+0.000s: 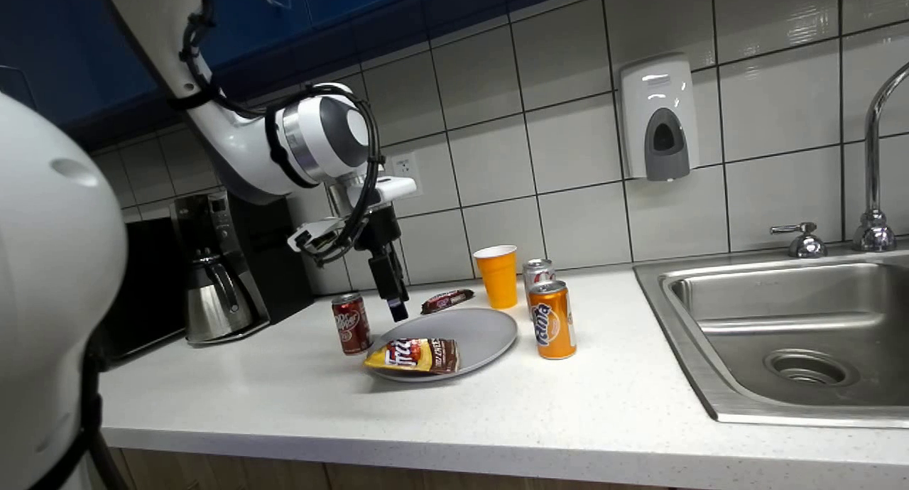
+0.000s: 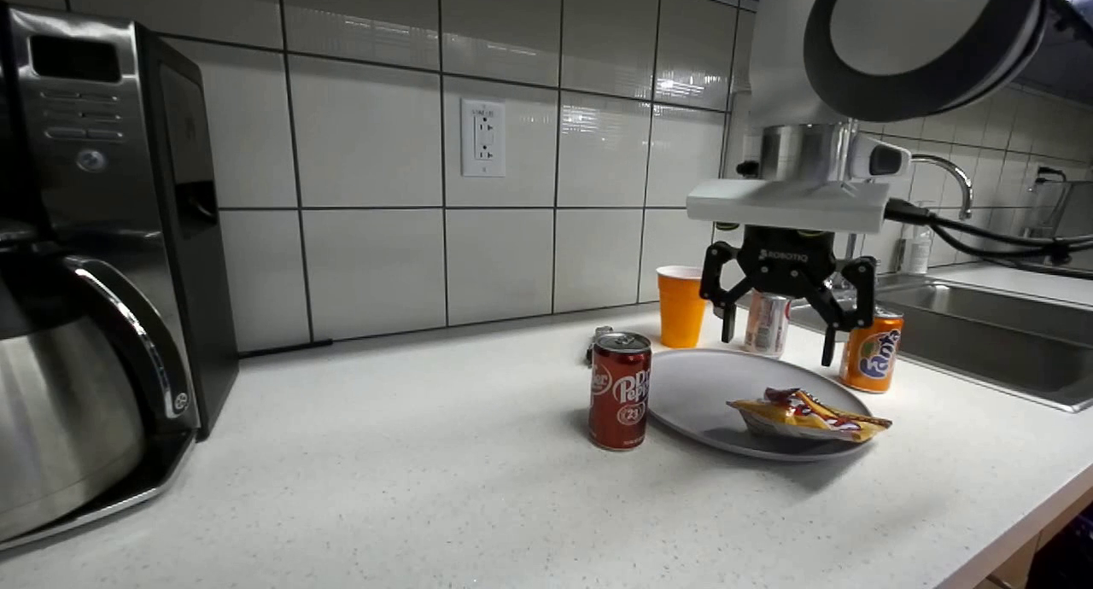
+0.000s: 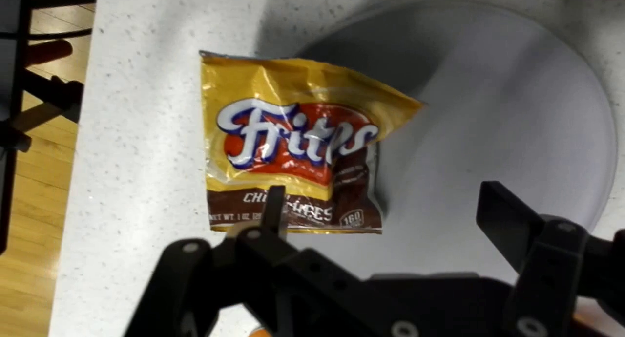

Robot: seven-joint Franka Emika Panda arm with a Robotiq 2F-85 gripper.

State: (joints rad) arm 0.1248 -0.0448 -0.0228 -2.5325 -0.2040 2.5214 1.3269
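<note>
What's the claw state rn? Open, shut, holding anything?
Claw: open, holding nothing, hanging above the gray plate.

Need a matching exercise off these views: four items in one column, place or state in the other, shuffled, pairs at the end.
Column 1
1. Fritos bag
2. Dr Pepper can
3. Fanta can
4. End effector

Column 2
A. Upright, on the sink side of the gray plate
B. Open, above the gray plate, holding nothing
C. Lying on the gray plate, overhanging its rim
D. Upright, on the coffee maker side of the gray plate

Pairs: 1-C, 2-D, 3-A, 4-B
</note>
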